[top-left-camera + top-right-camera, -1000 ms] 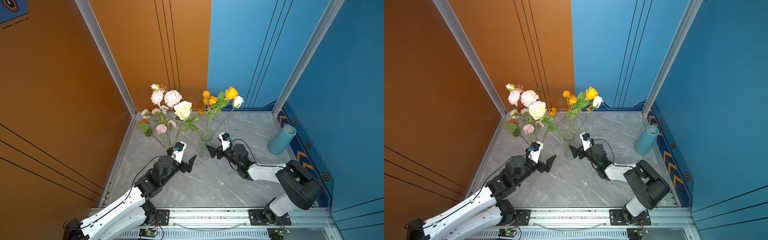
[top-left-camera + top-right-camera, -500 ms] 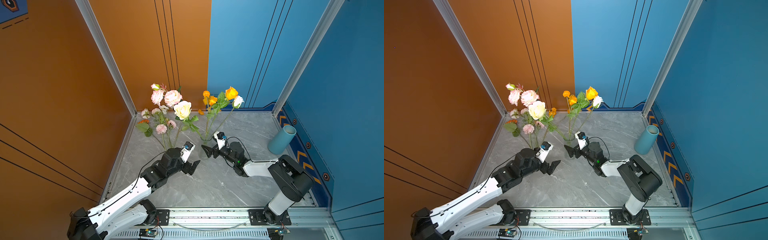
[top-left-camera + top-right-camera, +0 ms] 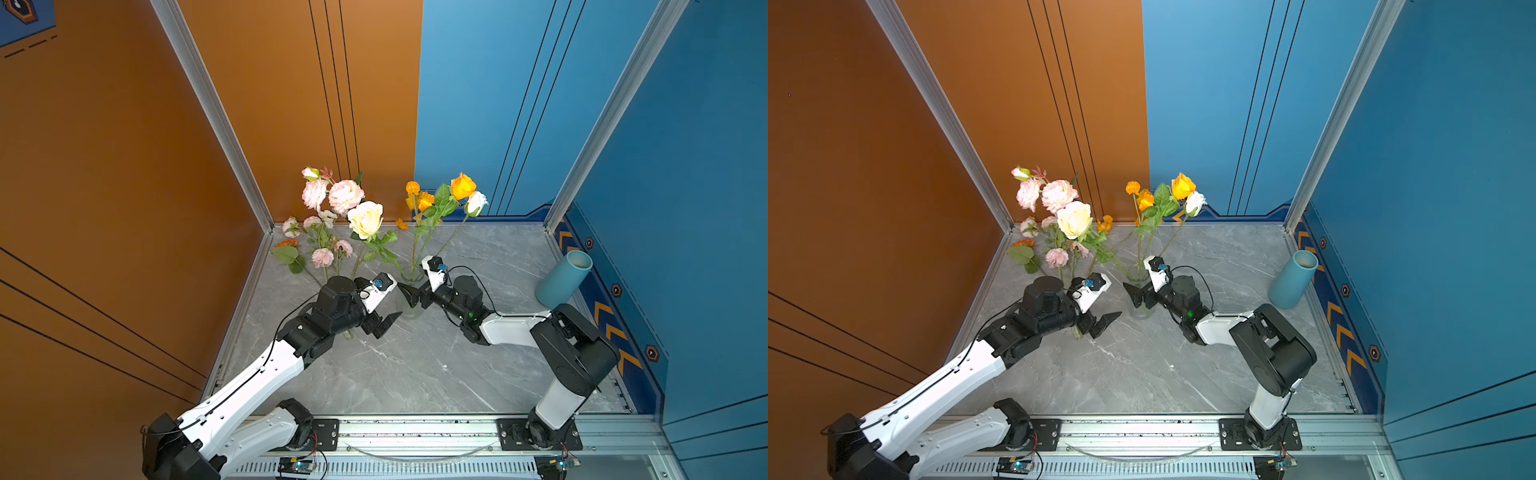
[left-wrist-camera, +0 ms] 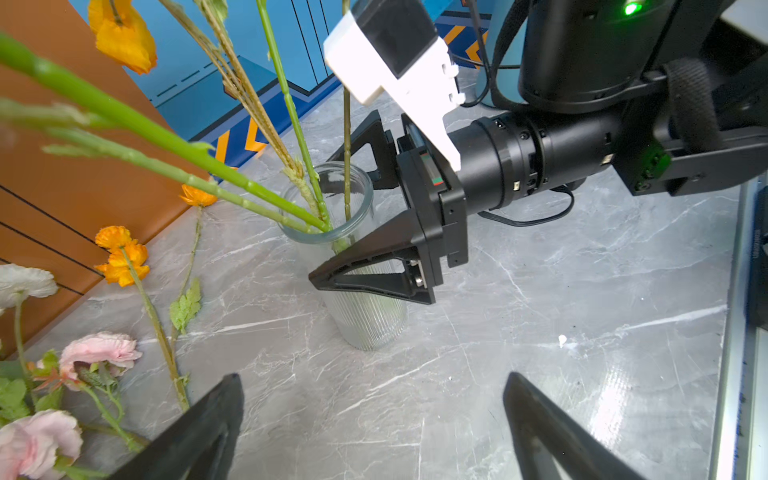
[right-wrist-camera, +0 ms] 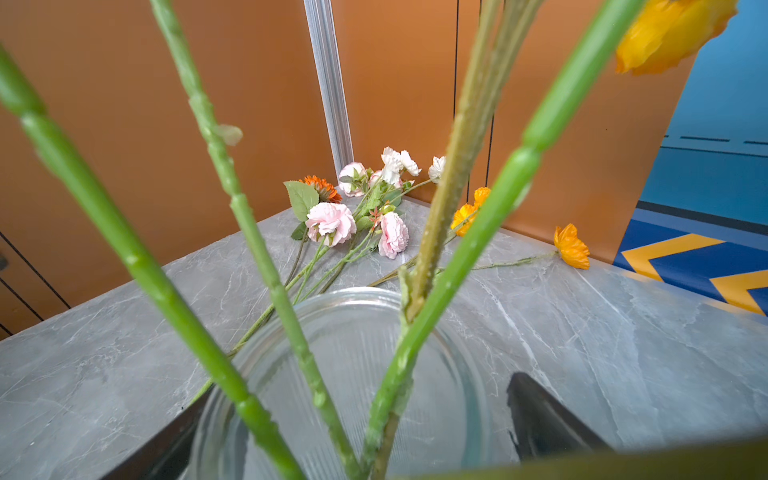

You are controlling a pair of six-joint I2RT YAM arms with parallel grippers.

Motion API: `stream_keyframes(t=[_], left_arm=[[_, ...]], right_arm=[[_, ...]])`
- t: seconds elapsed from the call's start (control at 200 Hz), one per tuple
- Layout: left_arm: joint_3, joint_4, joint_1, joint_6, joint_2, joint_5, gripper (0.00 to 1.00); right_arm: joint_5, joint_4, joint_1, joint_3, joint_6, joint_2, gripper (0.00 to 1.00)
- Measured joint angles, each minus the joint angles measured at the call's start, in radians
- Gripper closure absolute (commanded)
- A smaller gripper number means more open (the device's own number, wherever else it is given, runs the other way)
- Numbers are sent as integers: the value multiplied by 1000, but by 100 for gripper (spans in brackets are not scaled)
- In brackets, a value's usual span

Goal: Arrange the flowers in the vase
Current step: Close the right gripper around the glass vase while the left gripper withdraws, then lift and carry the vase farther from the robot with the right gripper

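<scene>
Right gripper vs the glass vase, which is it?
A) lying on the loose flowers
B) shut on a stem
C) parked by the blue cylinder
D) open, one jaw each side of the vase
D: the left wrist view shows the right gripper open, one jaw in front of the glass vase and the other behind it.
</scene>
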Motion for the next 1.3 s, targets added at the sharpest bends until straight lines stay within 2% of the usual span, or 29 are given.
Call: stream_keyframes(t=[0.125, 0.465, 0.756, 1.061, 1.301], left_arm=[[-10, 6, 10, 5, 15, 47, 2], [-10, 7, 19, 8, 21, 58, 2], [-10, 7, 24, 8, 26, 71, 2], [-9, 7, 34, 8, 31, 77, 2], [-9, 8, 35, 8, 27, 85, 2]], right_arm=[[-4, -4, 1, 1, -13, 11, 4], [-6, 1, 2, 30, -36, 21, 11], [-6, 5, 7, 32, -42, 25, 30], [-6, 5, 8, 33, -48, 25, 38], [3, -8, 8, 33, -53, 17, 51]])
